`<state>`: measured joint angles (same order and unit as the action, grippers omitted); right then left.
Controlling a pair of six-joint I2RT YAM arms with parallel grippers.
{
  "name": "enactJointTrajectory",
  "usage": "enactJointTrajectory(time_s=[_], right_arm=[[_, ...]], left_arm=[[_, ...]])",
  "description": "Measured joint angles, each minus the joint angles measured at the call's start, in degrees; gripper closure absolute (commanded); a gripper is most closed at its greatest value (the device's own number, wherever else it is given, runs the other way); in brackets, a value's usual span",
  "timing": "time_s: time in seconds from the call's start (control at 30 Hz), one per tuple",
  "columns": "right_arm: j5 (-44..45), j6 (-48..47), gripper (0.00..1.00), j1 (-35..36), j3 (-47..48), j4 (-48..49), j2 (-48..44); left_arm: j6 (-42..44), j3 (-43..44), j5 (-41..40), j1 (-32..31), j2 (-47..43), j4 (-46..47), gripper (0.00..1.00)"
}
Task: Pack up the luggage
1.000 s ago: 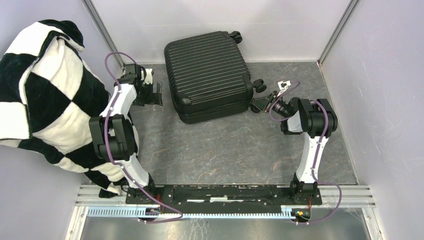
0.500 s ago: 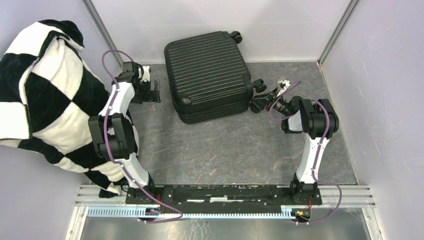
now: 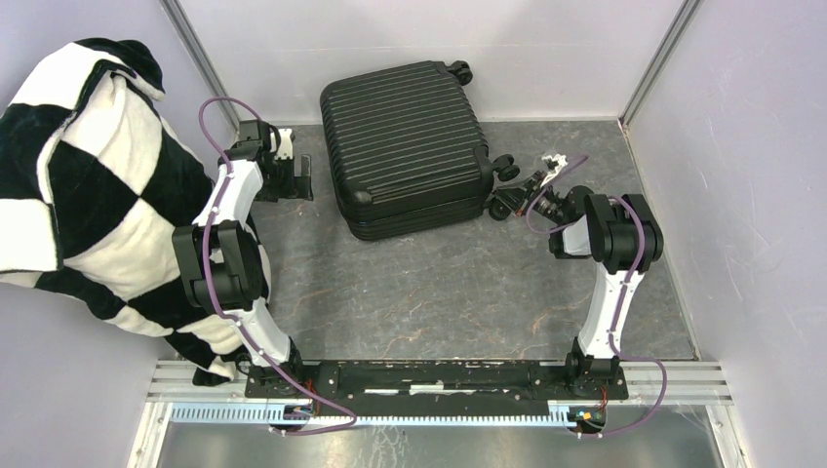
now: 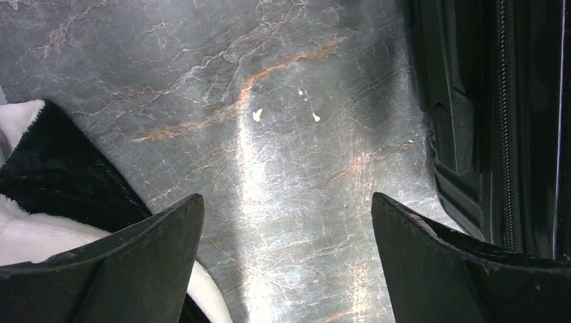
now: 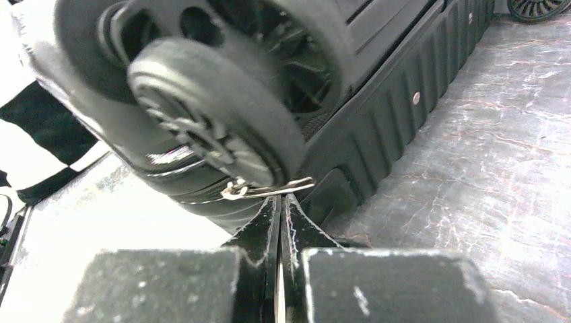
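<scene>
The luggage (image 3: 405, 146) is a black ribbed suitcase lying flat and closed at the far middle of the grey marbled desk (image 3: 439, 292), near the back wall, so its inside is hidden. Nearest, both arms are bolted at the desk's front edge. Up the left side a black-and-white checkered blanket (image 3: 88, 185) is heaped, cut off by the picture's left edge and reaching down beside the left arm's base. Farther in, the left tool (image 3: 297, 180) hangs over bare desk between blanket and luggage, its fingers spread wide with nothing between them. Its own camera catches only a strip of the suitcase's side and zip at the right edge. On the right, the right tool (image 3: 514, 202) reaches to the luggage's near right corner, fingers pressed together just under a wheel (image 5: 202, 114), which is blurred. A thin metal zip tab (image 5: 269, 190) lies across their tips, and whether it is pinched cannot be told. Another wheel (image 3: 458, 70) shows at the suitcase's far corner.
</scene>
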<state>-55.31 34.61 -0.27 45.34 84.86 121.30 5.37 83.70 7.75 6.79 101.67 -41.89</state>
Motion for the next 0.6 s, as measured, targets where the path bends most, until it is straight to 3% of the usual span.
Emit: enactJointTrajectory(time_s=[0.27,0.6], right_arm=[[1.36,-3.1,1.0,1.2,-9.03,0.15,-7.58],[5.84,-16.17,1.0,3.5,-18.16,-1.01,-18.01]], left_arm=[[0.0,0.0,0.2,0.0,0.0,0.0,0.0],[-0.02,-0.24,0.87,0.0,-0.02,0.02,0.0]])
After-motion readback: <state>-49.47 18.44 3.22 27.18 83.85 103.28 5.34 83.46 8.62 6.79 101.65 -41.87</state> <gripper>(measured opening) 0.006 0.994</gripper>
